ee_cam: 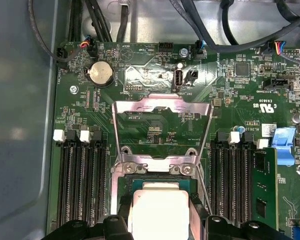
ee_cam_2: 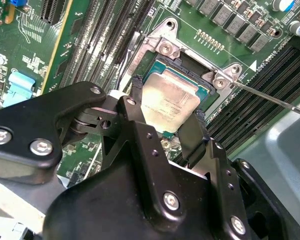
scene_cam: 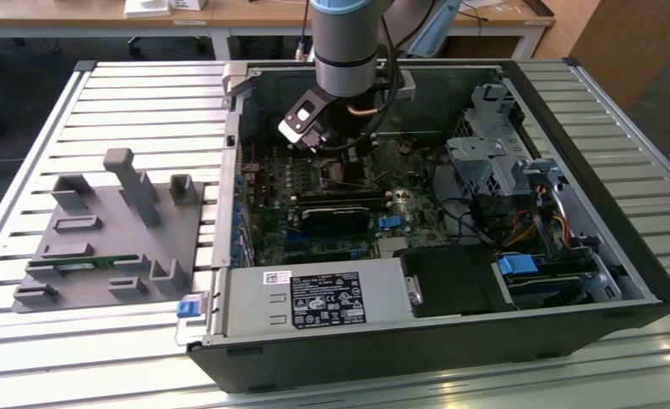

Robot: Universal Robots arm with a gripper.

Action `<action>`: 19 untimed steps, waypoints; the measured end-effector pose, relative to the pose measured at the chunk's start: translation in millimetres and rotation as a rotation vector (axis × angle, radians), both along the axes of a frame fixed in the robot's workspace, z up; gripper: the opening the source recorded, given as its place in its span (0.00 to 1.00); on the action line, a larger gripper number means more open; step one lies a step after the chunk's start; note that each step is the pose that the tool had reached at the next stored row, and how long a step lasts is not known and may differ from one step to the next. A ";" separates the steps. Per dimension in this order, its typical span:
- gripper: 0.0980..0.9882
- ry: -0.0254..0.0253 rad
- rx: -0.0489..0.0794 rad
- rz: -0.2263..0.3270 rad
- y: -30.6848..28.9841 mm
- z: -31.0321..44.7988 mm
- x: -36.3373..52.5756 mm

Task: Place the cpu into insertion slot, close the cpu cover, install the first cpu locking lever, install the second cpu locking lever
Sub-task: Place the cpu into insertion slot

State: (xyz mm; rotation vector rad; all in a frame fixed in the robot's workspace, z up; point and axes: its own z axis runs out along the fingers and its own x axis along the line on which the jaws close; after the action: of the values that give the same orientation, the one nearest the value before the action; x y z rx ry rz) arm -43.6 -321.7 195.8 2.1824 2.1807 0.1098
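1. Silver-grey cpu (ee_cam_2: 166, 100) sits clamped by two opposite edges between the fingers (ee_cam_2: 196, 137) of the end effector (ee_cam_2: 168, 112), right over the insertion slot (ee_cam: 155, 175).
2. Beyond the fingertips the cpu cover (ee_cam: 162, 105) is flipped open; memory slots (ee_cam: 82, 185) flank both sides.

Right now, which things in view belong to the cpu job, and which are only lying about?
Job: cpu, held in the gripper jaws at the slot; cover, open; lever.
Lying about: memory slots; coin battery; grey fixture.
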 end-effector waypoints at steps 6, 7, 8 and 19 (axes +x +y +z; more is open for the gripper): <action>0.49 0.0001 0.000 0.000 1.4 -2.5 0.1; 0.49 0.0001 0.000 0.000 1.4 -2.5 0.1; 0.49 0.0001 0.000 -0.001 1.5 -2.5 0.0; 0.49 0.0001 0.000 -0.001 1.5 -2.8 0.0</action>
State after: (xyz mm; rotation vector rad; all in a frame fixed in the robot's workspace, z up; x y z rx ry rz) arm -43.5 -320.2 193.0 2.1830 2.1802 0.1097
